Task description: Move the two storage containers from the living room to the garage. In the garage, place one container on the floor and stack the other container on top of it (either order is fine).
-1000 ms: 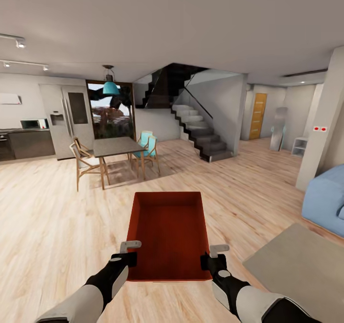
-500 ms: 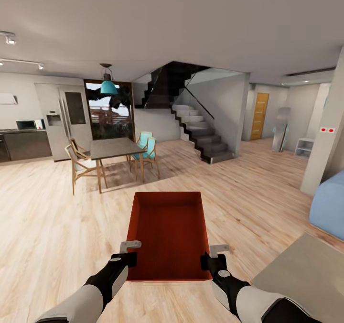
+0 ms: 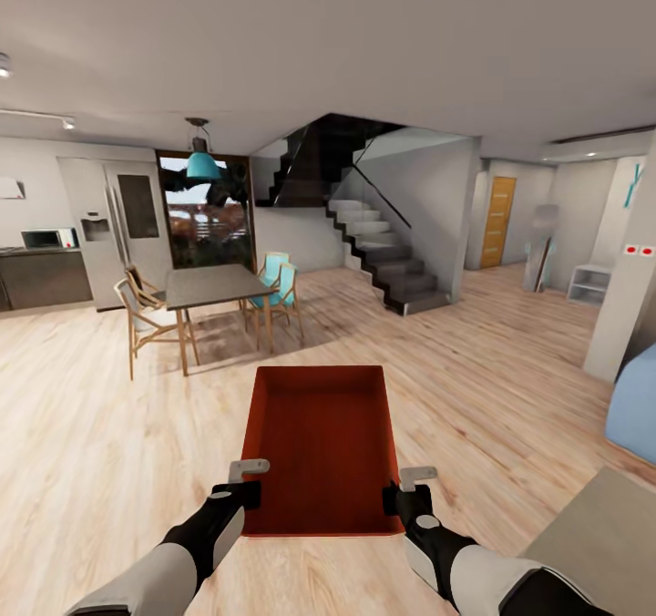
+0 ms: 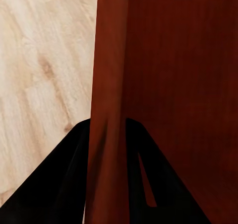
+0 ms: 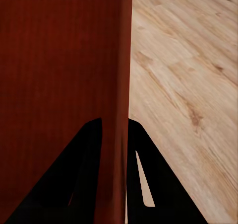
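Head view: one storage container [image 3: 321,452], orange-red, open-top, empty, was carried out in front of the robot over the light wood plank floor [image 3: 82,434], long axis pointing away from the robot. Left gripper [image 3: 244,481] was clamped on the container's left wall near the rear corner, right gripper [image 3: 408,488] likewise on the right wall, i.e. a two-sided hold w/ the load hung between both arms. Beyond it stood a dining table [image 3: 214,284] w/ chairs, a fridge [image 3: 114,229], a staircase [image 3: 387,256] and an orange door [image 3: 497,221]; a blue sofa [image 3: 638,406] edge and flat grey rug sat at the right, so the setting looked like the living room area, not the garage. Left wrist view: the left gripper's [image 4: 107,149] dark fingers [image 4: 69,179] straddled the thin red wall, one inside, one outside, pinched tight on it. Right wrist view: same story, right gripper [image 5: 113,149] closed across the wall, floor planks on the outer side. Handling, as a judgement: bin looked stiff, smooth-walled and light; smooth walls prob. slippery, so grip on both rims should be kept even and the bin level.
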Controlling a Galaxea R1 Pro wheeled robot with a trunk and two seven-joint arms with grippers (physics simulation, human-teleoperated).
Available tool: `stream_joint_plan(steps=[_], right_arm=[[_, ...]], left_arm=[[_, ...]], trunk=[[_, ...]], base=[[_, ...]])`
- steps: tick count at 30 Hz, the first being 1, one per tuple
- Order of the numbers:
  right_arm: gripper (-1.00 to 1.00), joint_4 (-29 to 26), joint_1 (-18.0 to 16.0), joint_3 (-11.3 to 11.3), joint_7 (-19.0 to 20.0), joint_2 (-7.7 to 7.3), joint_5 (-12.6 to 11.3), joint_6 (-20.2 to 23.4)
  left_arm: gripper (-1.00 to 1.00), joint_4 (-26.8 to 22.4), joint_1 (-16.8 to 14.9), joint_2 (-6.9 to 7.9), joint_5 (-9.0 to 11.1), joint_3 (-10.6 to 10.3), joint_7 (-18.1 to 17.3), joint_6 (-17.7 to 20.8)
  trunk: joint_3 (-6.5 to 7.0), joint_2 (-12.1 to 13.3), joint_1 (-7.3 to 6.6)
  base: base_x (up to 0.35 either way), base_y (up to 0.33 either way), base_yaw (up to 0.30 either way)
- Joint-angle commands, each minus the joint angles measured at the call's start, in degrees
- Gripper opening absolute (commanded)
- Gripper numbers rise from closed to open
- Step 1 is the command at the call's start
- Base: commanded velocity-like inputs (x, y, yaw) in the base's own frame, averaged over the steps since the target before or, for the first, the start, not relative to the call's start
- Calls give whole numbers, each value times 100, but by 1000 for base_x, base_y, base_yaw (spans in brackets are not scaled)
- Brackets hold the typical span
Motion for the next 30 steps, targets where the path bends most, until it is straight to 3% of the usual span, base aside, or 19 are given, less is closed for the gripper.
stream_joint_plan(steps=[1,30], right_arm=[[-100,11,-5,-48,-37,0,-145,-43],[-100,11,-5,-48,-37,-4,-145,-45]], left_arm=[[-100,-19,-4,-4,-129,159,106,43],[-100,-18,-5,-6,-129,162,105,44]], trunk=[[-8,-6,4],[-8,-6,4]], base=[[322,0,0],[322,0,0]])
